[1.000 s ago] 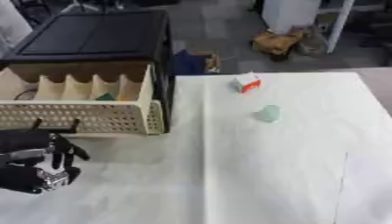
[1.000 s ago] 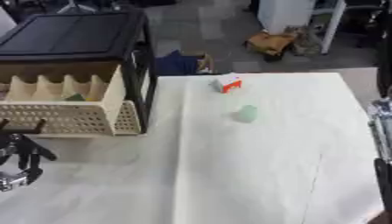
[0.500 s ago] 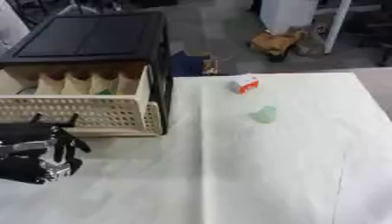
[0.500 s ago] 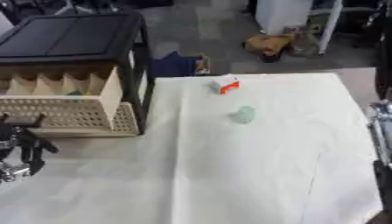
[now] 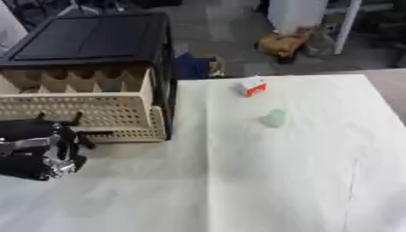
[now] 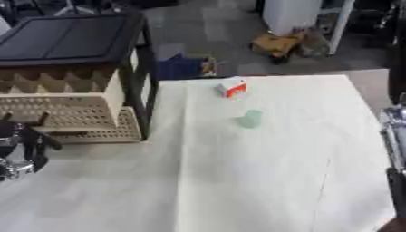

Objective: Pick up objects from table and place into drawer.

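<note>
Where dividers split the open drawer [image 5: 87, 106], 1 greenish item [image 5: 111, 88] inside; left hand [image 5: 36, 152] curled, empty, just before it.

We see a cream drawer [image 5: 87, 113] with little holes, a black cabinet [image 5: 87, 38], a white-and-red box [image 5: 253, 86], a pale green thing [image 5: 274, 118], and a white table [image 5: 262, 181].
</note>
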Robot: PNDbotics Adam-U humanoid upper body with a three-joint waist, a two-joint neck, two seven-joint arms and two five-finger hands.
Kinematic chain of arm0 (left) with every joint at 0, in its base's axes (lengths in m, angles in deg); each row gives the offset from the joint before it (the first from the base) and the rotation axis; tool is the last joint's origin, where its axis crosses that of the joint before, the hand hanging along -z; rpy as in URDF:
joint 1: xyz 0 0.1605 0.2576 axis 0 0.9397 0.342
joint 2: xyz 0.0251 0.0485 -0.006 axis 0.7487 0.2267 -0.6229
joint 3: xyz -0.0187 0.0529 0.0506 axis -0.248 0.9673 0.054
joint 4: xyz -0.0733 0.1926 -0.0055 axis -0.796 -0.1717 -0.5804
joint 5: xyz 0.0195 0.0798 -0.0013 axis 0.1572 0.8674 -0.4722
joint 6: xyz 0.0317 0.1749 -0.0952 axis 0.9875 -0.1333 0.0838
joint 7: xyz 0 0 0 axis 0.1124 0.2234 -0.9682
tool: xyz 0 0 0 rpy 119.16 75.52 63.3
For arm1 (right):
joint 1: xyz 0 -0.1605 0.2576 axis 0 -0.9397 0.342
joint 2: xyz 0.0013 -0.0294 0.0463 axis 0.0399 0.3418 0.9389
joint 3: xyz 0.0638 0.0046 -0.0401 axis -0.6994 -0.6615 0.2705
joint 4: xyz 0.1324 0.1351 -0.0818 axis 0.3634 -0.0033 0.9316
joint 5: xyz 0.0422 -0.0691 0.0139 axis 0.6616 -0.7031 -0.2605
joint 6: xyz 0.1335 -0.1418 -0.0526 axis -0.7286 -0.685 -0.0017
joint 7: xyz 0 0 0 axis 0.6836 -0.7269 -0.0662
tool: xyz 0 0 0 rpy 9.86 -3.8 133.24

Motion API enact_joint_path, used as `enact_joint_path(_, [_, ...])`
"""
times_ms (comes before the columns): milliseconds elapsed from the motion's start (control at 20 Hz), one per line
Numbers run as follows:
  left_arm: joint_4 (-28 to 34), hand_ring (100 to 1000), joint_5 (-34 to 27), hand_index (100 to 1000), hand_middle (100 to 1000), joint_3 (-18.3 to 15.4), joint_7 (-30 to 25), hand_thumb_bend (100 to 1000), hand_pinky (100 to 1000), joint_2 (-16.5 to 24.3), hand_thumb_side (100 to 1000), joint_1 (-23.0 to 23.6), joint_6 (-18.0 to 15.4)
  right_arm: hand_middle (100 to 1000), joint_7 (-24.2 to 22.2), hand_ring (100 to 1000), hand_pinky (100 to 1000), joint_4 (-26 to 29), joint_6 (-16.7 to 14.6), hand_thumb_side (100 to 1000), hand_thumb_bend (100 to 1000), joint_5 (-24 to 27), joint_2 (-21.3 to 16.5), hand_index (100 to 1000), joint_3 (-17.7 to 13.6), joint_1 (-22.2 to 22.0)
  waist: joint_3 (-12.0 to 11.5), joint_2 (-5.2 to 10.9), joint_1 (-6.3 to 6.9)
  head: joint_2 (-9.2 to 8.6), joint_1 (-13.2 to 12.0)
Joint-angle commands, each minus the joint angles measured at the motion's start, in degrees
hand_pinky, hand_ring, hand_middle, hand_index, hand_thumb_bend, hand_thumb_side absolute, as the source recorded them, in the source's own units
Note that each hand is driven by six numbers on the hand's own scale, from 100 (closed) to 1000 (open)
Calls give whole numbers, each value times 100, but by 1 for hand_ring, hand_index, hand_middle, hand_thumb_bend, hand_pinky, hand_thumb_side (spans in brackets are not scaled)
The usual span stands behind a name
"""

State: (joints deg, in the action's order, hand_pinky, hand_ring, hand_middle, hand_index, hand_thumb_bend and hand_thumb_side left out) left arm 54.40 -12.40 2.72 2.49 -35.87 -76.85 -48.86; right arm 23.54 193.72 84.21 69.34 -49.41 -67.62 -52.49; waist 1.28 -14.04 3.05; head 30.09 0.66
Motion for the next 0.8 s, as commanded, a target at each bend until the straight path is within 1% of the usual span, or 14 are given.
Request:
enact_joint_path(50, [-103,609,-31,918,606,-29,-19,100,343,43,1000,-185,-47,678,-19,694,689,107,-11,1000,100,35,-100,875,-58,77,11,74,3,-76,-5])
enact_joint_path(800, [-645,586,-182,916,597,-64,2,100,323,-303,1000,-734,-66,677,-53,690,690,119,1,1000,100,46,-58,876,-70,95,56,33,-13,-139,-32])
